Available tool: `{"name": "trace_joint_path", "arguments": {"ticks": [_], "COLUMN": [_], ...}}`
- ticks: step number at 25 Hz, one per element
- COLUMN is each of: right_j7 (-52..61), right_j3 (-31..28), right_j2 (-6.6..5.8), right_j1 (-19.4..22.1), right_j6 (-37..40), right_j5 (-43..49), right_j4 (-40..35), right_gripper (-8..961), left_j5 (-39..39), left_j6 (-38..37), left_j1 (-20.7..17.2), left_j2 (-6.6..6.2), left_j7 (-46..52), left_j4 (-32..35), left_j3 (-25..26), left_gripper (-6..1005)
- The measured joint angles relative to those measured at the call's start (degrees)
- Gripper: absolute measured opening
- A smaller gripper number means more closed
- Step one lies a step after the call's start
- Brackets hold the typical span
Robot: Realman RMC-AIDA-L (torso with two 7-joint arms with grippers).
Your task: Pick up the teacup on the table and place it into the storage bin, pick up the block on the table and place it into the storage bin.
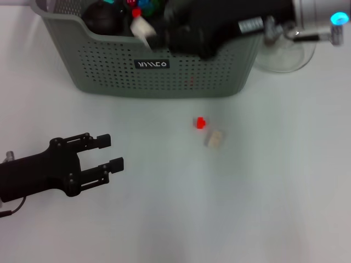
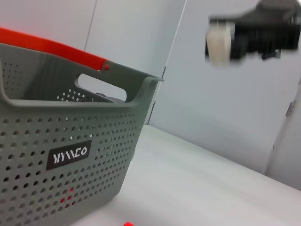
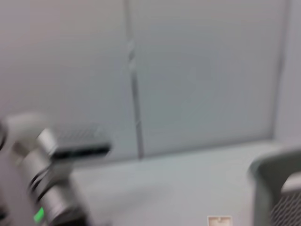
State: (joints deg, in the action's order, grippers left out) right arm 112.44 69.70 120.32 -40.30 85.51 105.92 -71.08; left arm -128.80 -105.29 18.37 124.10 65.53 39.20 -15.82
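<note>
The grey-green storage bin (image 1: 164, 71) stands at the back of the table, with several items inside. My right gripper (image 1: 156, 34) reaches over the bin's rim and is shut on a small white block (image 1: 141, 26). The left wrist view shows that gripper (image 2: 230, 41) holding the white block in the air, above and to the side of the bin (image 2: 70, 141). A small red block (image 1: 201, 123) and a beige block (image 1: 215, 139) lie on the table in front of the bin. My left gripper (image 1: 112, 152) is open and empty at the front left.
A clear glass carafe (image 1: 285, 55) stands right of the bin, under my right arm. The white table (image 1: 219, 208) stretches in front of the blocks. The right wrist view shows a bin corner (image 3: 277, 188) and the beige block (image 3: 219, 220).
</note>
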Motion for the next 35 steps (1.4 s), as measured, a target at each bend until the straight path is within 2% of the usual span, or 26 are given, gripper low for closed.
{"name": "trace_joint_path", "arguments": {"ticks": [2, 7, 9, 12, 14, 15, 19, 23, 27, 29, 33, 34, 35], "right_j7": [0.15, 4.98, 8.5, 13.16, 16.34, 16.34, 16.54, 16.22, 16.11, 16.11, 14.95, 10.58, 10.58], "right_j3": [1.0, 5.23, 5.62, 4.54, 2.83, 2.83, 1.42, 1.34, 1.7, 1.46, 1.2, 1.0, 1.0], "right_j2": [0.13, 0.04, -0.05, -0.16, -0.22, -0.22, -0.32, -0.56, -0.75, -0.64, -0.11, -0.22, -0.22], "right_j1": [-0.74, -2.85, -4.85, -8.9, -13.5, -13.5, -18.96, -20.2, -19.32, -17.56, -9.62, -3.59, -3.59], "right_j6": [-5.01, -23.33, -29.29, -32.83, -35.35, -35.35, -38.0, -37.74, -37.5, -37.47, -36.85, -33.88, -33.88], "right_j5": [-0.78, 0.25, 2.54, 7.36, 12.85, 12.85, 15.15, 15.22, 15.23, 14.92, 9.56, 1.54, 1.54], "right_j4": [0.1, 1.81, 3.91, 8.12, 13.82, 13.82, 22.13, 23.72, 22.35, 19.81, 9.28, 3.69, 3.69], "right_gripper": [206, 207, 207, 208, 208, 208, 209, 209, 210, 259, 358, 383, 407], "left_j5": [0.02, 0.04, 0.04, 0.05, 0.05, 0.05, 0.0, -0.08, -0.01, 0.02, 0.02, 0.01, 0.0], "left_j6": [0.0, -0.07, -0.15, -0.21, -0.21, -0.21, -0.05, 0.0, 0.01, 0.01, -0.02, 0.0, 0.0], "left_j1": [0.14, 0.18, 0.18, 0.25, 0.47, 0.47, 0.71, 0.71, 0.79, 0.87, 0.89, 0.87, 0.82], "left_j2": [0.0, 0.0, 0.0, 0.0, 0.0, 0.0, 0.0, 0.0, 0.0, 0.0, 0.01, 0.0, 0.01], "left_j7": [0.03, 0.11, 0.12, 0.13, 0.13, 0.13, 0.12, 0.12, 0.12, 0.12, 0.11, 0.1, 0.04], "left_j4": [0.0, 0.0, 0.0, 0.0, -0.01, -0.01, -0.08, -0.09, -0.09, -0.09, -0.09, -0.09, -0.09], "left_j3": [0.0, 0.0, 0.0, -0.01, -0.11, -0.11, -0.16, -0.07, -0.03, -0.09, -0.11, -0.09, -0.04], "left_gripper": [632, 632, 632, 632, 632, 632, 633, 633, 633, 633, 633, 632, 632]}}
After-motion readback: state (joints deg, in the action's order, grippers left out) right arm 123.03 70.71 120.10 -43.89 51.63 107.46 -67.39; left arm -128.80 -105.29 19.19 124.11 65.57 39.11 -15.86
